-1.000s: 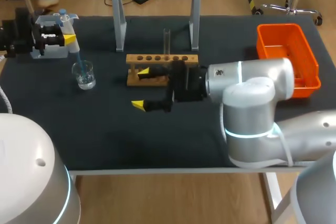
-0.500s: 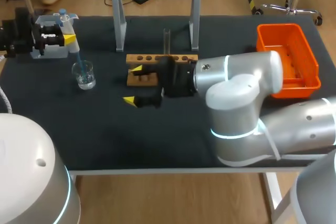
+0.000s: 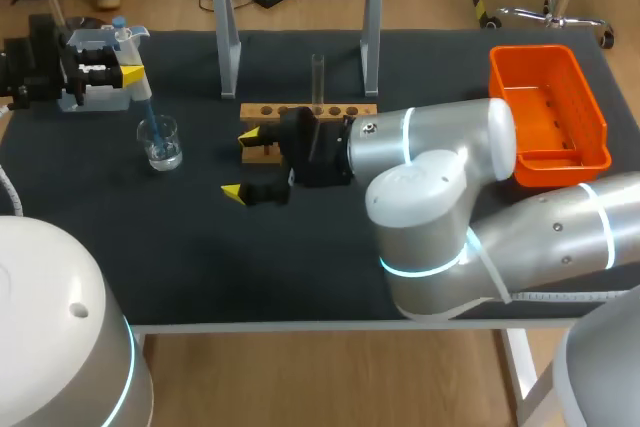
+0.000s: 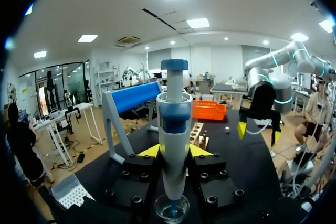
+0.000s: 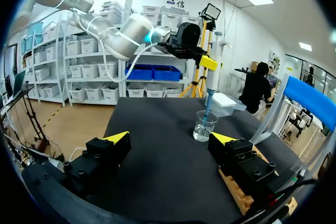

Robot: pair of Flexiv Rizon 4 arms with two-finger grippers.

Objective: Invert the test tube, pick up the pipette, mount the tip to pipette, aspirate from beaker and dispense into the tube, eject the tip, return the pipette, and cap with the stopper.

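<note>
Dark matting covers the table [image 3: 200, 267], and the bench work sits along its far half. At the upper left of the head view the pipette [image 3: 122, 39] hangs upright in our left gripper [image 3: 128, 59]. The left wrist view shows the gripper's two yellow-tipped fingers pressed against the white barrel from both sides. The blue tip [image 3: 148, 110] reaches down into the beaker [image 3: 160, 142] just below, so we judge this to be the aspirate step. The beaker holds a shallow pool of clear liquid; the tip's end seems to be in it, though we cannot tell how deep.

Toward the upper middle the test tube [image 3: 318, 75] stands upright in the wooden rack [image 3: 310, 110]. It looks empty, but we cannot be sure. Our right gripper [image 3: 242, 163] lies at the rack's left end, fingers spread wide with nothing between them. At the upper right sits the orange bin [image 3: 548, 107], where we can make out no contents. We cannot pick out the stopper anywhere.

Several things could go wrong from here:
- With so little liquid, a tip held too high would draw air instead.
- A sideways pull before the tip is clear of the rim could tip the light beaker.
- The way to the tube runs past our right arm, which lies across the front of the rack — a careless carry could strike it.
- The tube's narrow mouth leaves little margin, so a slight offset would put the drops on the wood.
</note>
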